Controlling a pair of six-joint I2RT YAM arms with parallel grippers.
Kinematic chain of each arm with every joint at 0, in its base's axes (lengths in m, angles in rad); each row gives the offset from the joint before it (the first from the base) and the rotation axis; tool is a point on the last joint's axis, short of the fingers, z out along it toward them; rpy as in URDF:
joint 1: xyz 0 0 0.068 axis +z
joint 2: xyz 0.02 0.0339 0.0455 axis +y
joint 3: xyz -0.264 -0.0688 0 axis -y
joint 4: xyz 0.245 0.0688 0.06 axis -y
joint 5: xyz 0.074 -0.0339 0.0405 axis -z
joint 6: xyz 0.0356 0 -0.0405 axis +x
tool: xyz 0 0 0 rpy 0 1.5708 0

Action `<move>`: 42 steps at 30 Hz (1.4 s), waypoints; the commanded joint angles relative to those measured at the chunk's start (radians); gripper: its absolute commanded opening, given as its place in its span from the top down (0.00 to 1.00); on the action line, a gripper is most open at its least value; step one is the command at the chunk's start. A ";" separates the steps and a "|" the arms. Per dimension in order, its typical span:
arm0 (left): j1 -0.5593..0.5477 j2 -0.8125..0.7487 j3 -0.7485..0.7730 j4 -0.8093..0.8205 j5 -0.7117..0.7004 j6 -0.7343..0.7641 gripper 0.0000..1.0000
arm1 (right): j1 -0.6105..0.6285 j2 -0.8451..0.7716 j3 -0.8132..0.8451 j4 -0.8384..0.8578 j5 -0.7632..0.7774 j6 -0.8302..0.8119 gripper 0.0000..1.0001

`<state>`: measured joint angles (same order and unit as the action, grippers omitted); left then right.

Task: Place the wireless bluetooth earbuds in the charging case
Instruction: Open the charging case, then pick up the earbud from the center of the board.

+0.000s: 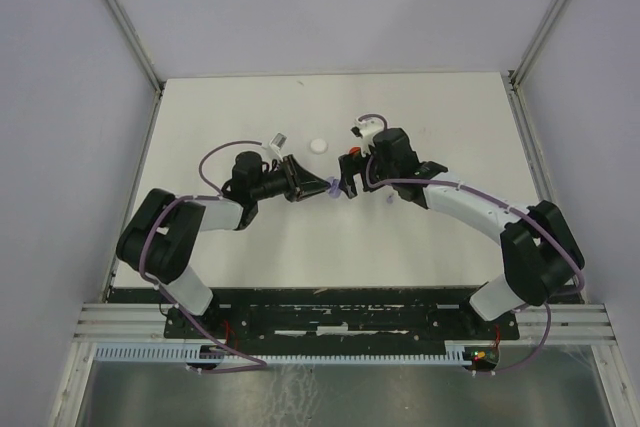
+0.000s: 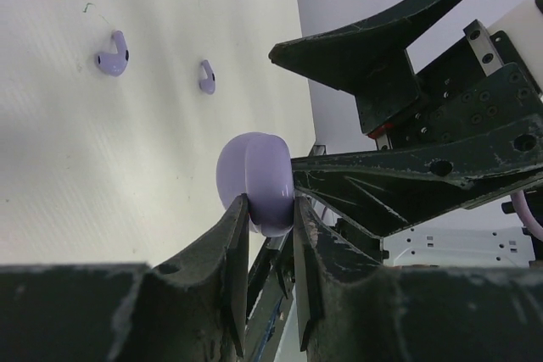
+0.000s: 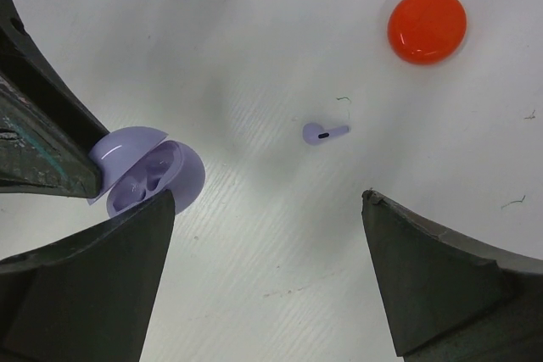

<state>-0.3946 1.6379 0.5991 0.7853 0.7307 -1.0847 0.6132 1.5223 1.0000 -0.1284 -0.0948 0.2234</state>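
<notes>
Charging case (image 2: pixel 254 167) held open; earbud (image 3: pixel 324 132) pick pending.
Left fingers (image 2: pixel 237 231) clamp the case; right fingers (image 3: pixel 433 269) wide apart above the earbud; best to straddle its stem, close softly.

White table (image 1: pixel 230 107): purple earbuds (image 2: pixel 113 54), red disc (image 3: pixel 427 26)

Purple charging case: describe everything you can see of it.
The purple charging case is small, rounded, glossy pale-lilac plastic. It stands hinged open, showing two moulded wells, both apparently empty. The left tool is shut on it, pinching its sides and holding it tilted, seemingly above the white table. The open right tool is close; contact unclear.
</notes>
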 commanded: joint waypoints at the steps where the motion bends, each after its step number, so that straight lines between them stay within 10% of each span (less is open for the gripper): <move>1: -0.009 0.006 0.057 0.065 0.007 -0.041 0.97 | 0.006 0.015 -0.002 0.042 -0.010 0.014 0.00; 42: 0.139 -0.013 -0.080 0.379 -0.055 -0.276 0.97 | 0.011 0.285 0.180 -0.136 0.274 -0.154 0.03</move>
<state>-0.2691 1.6287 0.5308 1.0321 0.6571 -1.3003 0.6151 1.7809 1.1156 -0.2756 0.1669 0.1127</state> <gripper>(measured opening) 0.298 0.975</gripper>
